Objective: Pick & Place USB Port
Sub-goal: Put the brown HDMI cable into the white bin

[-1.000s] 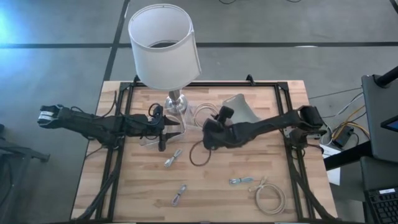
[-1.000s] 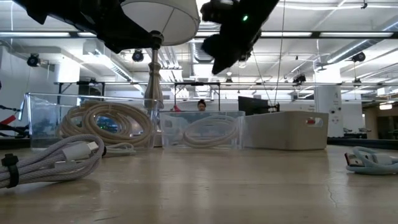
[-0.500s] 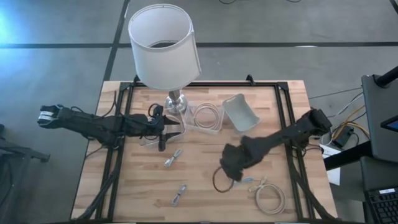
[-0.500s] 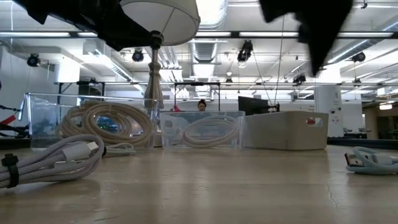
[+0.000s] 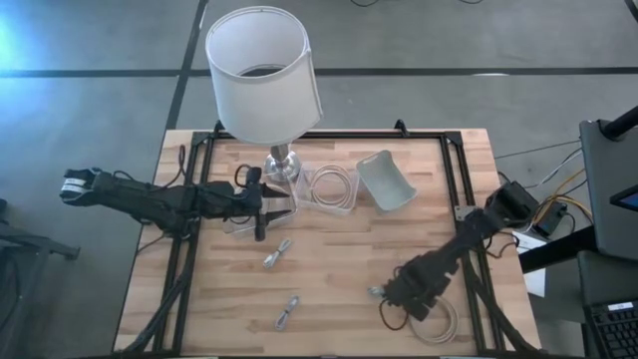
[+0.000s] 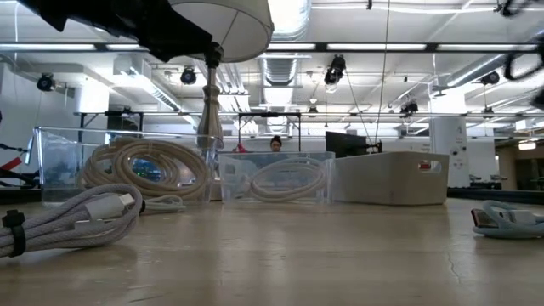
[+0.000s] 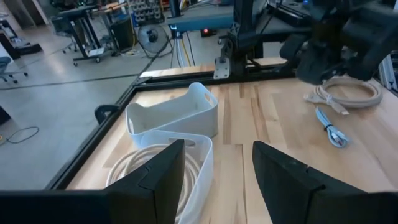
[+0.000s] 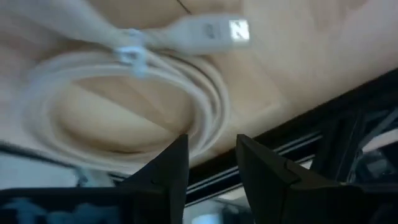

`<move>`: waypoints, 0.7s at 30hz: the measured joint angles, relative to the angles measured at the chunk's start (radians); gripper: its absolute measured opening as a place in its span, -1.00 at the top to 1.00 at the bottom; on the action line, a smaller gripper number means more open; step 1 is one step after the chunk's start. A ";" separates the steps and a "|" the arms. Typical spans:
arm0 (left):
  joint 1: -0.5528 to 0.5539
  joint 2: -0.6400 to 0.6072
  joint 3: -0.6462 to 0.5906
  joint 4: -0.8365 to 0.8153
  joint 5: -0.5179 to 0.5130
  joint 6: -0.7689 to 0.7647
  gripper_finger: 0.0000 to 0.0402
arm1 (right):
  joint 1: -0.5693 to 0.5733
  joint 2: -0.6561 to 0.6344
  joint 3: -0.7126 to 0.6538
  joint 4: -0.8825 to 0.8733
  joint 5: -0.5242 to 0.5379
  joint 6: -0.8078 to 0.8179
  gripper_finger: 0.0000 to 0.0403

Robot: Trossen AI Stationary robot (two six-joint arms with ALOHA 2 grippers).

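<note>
**Right gripper low over coiled cable at near right of counter**

Wooden plank counter (image 5: 329,249) with black frame rails, grey floor around it. Low view shows an open workshop room behind, ceiling lights, a person far back, head only.

A lamp (image 5: 263,75) stands at the far edge; a clear bin (image 5: 332,189) with a coiled cord sits beside its base, and a white curved tray (image 5: 386,180) lies to the right.

Task things: a cream coiled USB cable (image 5: 437,317) at near right, with a metal plug end seen in the right wrist view (image 8: 236,29). A small blue-grey cable (image 5: 384,291) lies just left of it. Two more bundled cables (image 5: 277,253) sit mid-counter and near-centre (image 5: 287,311).

Right gripper (image 5: 411,295) sits over the coil's left edge, jaws partly apart, holding nothing. Left gripper (image 5: 274,206) waits by the lamp base, jaws partly apart, empty.

Right wrist view is blurred; whether the jaws touch the cable is unclear.
</note>
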State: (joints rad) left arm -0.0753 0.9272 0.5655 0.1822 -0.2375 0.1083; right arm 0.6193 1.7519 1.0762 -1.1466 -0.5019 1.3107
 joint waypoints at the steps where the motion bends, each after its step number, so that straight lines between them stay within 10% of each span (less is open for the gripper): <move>1: 0.000 0.000 0.000 0.003 0.000 -0.001 0.04 | 0.007 -0.002 -0.023 0.023 -0.011 0.009 0.39; 21: 0.000 0.000 0.000 0.005 0.000 -0.032 0.04 | 0.012 -0.038 -0.237 0.219 -0.001 0.053 0.47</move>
State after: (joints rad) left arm -0.0751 0.9272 0.5655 0.1869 -0.2371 0.0767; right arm 0.6312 1.7134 0.8387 -0.9275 -0.5032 1.3637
